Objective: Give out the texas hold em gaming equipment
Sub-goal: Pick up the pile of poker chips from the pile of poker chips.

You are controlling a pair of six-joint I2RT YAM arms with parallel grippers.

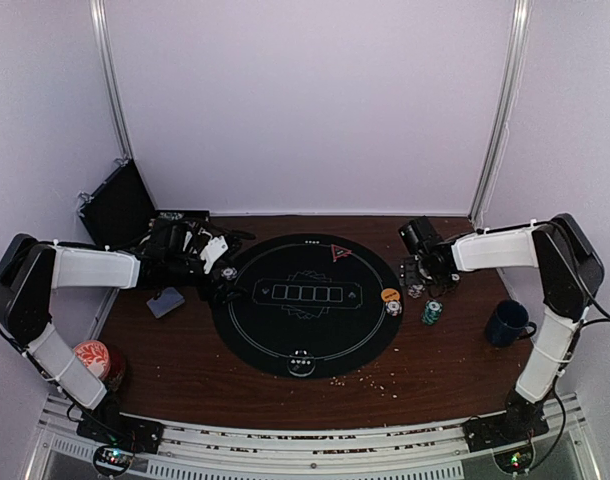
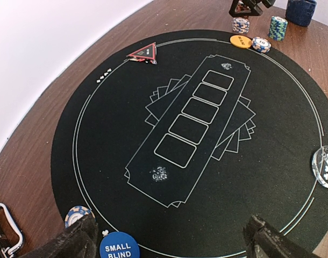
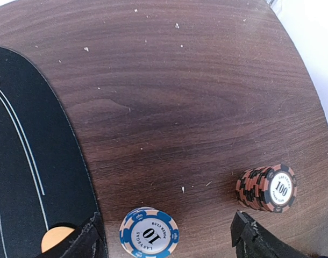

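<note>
The right claw [image 3: 166,226] hangs open and holds nothing. A blue-and-white chip [image 3: 149,232] lies between its fingers, nearer the finger on the mat side. A stack of red chips [image 3: 267,188] stands just beyond the other finger, so I think a careless descent or closing could knock it over. The edge of the black mat [image 3: 72,145] and the orange button [image 3: 55,238] are close beside the first finger. Ahead of the claw the table [image 3: 180,80] gives free room. The left claw [image 2: 172,228] is open too, with the blue button [image 2: 119,247] between its fingers.

From above the near edge, the top camera saw the whole brown wooden tabletop [image 1: 185,370]. The left wrist camera, low near the left edge, faced right across the round black mat [image 2: 99,161]. The right wrist camera looked closely down nearer the right edge. All showed the orange round button [image 1: 390,295].
</note>
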